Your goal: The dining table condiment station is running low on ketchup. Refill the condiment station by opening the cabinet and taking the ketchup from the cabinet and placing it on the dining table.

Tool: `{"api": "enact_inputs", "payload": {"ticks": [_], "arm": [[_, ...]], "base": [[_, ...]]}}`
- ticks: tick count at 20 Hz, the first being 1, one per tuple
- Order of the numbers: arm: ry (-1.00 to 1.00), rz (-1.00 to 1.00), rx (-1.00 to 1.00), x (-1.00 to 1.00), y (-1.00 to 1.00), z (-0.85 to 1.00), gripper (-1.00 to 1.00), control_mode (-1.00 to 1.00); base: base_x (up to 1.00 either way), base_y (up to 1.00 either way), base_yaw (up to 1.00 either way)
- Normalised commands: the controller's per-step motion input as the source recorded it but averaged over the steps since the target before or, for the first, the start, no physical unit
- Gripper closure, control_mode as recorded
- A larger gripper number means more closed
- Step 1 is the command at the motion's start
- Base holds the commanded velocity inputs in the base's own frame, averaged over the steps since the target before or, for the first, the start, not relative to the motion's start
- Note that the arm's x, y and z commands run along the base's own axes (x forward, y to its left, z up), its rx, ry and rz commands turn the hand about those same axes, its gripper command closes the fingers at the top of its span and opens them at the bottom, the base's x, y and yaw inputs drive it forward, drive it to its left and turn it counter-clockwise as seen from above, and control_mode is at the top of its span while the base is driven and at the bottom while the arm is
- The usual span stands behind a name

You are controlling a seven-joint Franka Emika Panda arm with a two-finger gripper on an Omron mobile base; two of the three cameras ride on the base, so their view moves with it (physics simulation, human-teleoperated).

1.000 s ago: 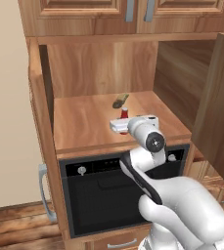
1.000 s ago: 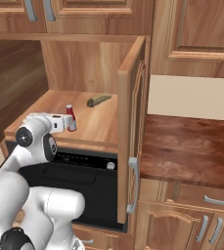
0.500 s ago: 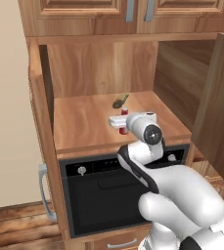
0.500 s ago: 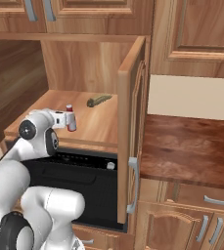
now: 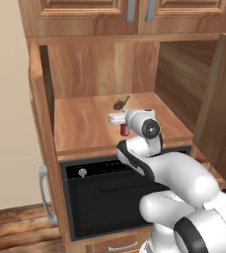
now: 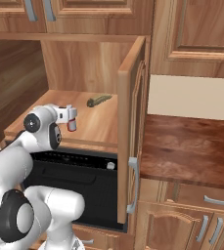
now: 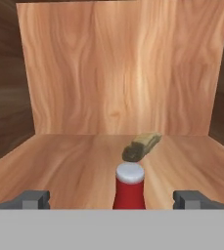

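Observation:
The ketchup (image 7: 129,189), a small red bottle with a white cap, stands upright on the shelf of the open cabinet (image 5: 85,128). My gripper (image 7: 111,199) is open, its two fingertips (image 7: 33,199) wide on either side of the bottle and clear of it. From the left base view my gripper (image 5: 115,118) reaches into the cabinet just above the ketchup (image 5: 125,130), which it partly hides. The right base view shows the gripper (image 6: 70,113) over the ketchup (image 6: 72,126). The dining table is out of view.
A dark olive oblong item (image 7: 142,145) lies behind the bottle near the back wall. Both cabinet doors stand open, one on the left (image 5: 38,123) and one on the right (image 6: 133,127). A black oven (image 5: 109,197) sits under the shelf. A dark wood counter (image 6: 191,151) adjoins on the right.
My hand has moved deeper into the cabinet and a little left, closing in on the ketchup. The jaws have stayed wide. The bottle has not moved.

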Motion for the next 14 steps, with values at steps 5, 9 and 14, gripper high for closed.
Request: {"api": "enact_inputs", "payload": {"ticks": [5,9,14], "arm": [[0.00,0.00,0.00,0.09,0.00,0.00,-1.00,-1.00],[0.00,0.00,0.00,0.05,0.00,-0.02,-1.00,-1.00],[0.00,0.00,0.00,0.04,-0.01,-0.04,-1.00,-1.00]], "base": [[0.00,0.00,0.00],[0.00,0.00,0.00],[0.00,0.00,0.00]]}}
